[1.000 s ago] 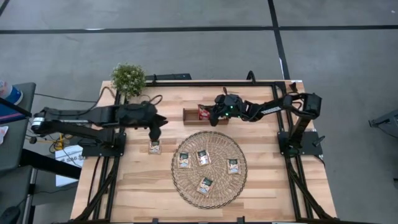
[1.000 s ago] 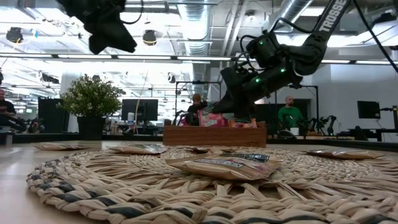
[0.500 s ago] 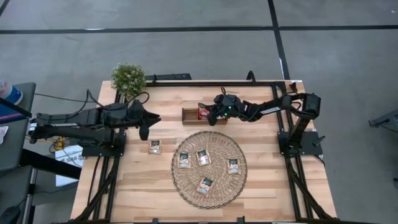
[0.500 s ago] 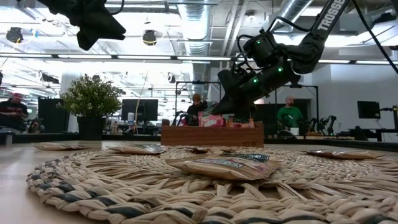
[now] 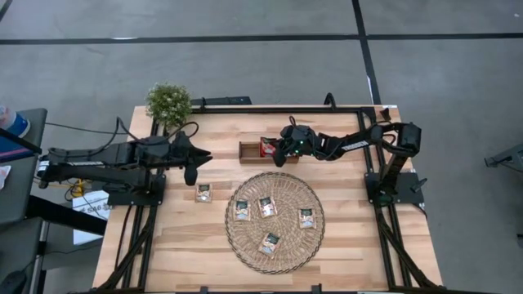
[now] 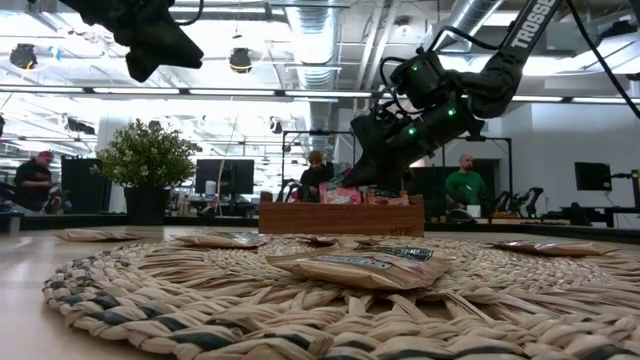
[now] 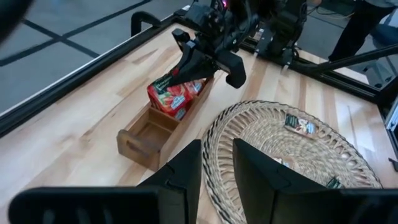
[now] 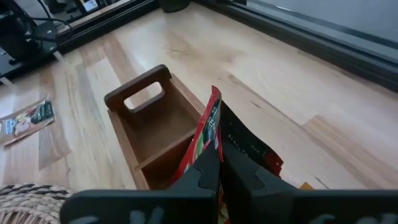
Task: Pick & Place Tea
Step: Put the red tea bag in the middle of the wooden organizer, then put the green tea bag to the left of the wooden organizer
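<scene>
The left gripper [image 5: 190,171] is hanging empty with fingers partly apart, having withdrawn leftward from the lone sachet [image 5: 203,193] now lying flat on the table [image 5: 180,237] just left of the wicker mat [image 5: 315,243]; that placement looks finished. The right gripper [image 5: 279,152] is holding its fingers clamped on a red sachet [image 8: 211,127] over the wooden tray [image 5: 248,149], as before. This sachet is standing on edge, upright, its long axis roughly vertical. Four sachets [image 5: 267,207] are lying on the mat.
</scene>
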You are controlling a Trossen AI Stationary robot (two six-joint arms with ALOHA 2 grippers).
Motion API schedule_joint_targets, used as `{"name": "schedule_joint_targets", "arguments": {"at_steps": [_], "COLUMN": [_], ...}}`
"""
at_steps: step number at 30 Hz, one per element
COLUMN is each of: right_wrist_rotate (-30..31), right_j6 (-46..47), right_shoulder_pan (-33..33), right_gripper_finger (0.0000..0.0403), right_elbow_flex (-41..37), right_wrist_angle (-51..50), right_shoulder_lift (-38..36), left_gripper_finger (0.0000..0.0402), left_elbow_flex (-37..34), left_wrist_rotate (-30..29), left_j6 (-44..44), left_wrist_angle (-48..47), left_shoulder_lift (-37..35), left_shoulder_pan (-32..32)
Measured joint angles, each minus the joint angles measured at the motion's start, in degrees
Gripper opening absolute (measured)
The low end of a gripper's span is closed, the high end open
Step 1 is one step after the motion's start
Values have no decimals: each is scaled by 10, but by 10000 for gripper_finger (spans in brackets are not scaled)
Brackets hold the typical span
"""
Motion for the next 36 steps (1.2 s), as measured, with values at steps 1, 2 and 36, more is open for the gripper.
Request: {"name": "schedule_joint_targets", "arguments": {"at_steps": [1, 2, 36], "right_wrist_rotate": [0, 0, -18], "right_j6": [0, 0, 5], "right_shoulder_pan": [0, 0, 6], "right_gripper_finger": [0, 0, 126], "right_elbow_flex": [0, 0, 0], "right_wrist_angle": [0, 0, -96], "right_shoulder_lift": [0, 0, -87], "left_gripper_finger": [83, 83, 83], "left_elbow_flex": [0, 0, 0], "left_wrist_rotate": [0, 0, 30], "left_j6": [0, 0, -6], "left_wrist_angle": [2, 1, 0], "left_shoulder_lift": [0, 0, 0], "left_shoulder_pan": [0, 0, 0]}}
